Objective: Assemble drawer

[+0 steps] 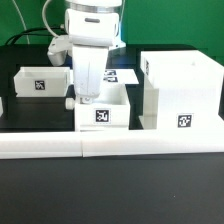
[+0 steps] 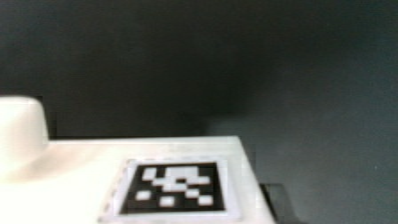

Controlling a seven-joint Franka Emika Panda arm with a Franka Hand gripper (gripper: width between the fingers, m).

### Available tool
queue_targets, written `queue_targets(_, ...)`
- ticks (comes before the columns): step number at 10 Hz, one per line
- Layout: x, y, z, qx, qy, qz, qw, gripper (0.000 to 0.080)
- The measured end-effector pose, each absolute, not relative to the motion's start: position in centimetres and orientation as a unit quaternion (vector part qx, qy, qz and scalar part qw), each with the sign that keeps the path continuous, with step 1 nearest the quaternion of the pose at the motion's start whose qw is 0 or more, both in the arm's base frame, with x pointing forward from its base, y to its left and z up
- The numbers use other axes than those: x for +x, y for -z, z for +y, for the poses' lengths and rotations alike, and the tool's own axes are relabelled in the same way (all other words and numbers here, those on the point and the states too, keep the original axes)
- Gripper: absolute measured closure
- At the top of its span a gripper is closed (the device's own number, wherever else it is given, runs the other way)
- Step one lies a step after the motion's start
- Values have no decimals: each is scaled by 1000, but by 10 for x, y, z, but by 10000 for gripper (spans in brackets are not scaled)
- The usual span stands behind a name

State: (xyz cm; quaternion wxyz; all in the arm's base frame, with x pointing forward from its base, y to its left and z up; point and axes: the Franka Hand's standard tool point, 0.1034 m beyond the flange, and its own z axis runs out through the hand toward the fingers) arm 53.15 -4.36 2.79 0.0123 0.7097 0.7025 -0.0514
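The tall open-fronted housing [image 1: 180, 90] of the drawer stands at the exterior view's right, with a tag on its side. One knobbed tray [image 1: 103, 112] sits in the middle by the barrier wall, tag facing front. A second tray [image 1: 40, 82] sits at the left. My gripper [image 1: 88, 97] hangs straight down onto the middle tray's left part, its fingers close together at the tray's wall. The gap between them is hidden. The wrist view shows a white tray surface [image 2: 71, 170] with a tag [image 2: 178, 188] very near, and a white rounded part [image 2: 18, 130] beside it.
The long low white barrier wall [image 1: 110, 148] runs along the front edge. The marker board [image 1: 122, 75] lies behind the gripper. Dark table [image 2: 214, 60] fills the rest of the wrist view.
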Motion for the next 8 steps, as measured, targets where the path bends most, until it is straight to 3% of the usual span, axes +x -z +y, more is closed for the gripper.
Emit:
queue_targets(3,532,-21,-35,705,52,708,8,758)
queue_targets(8,531,-16,-33,714,37,699,21,757)
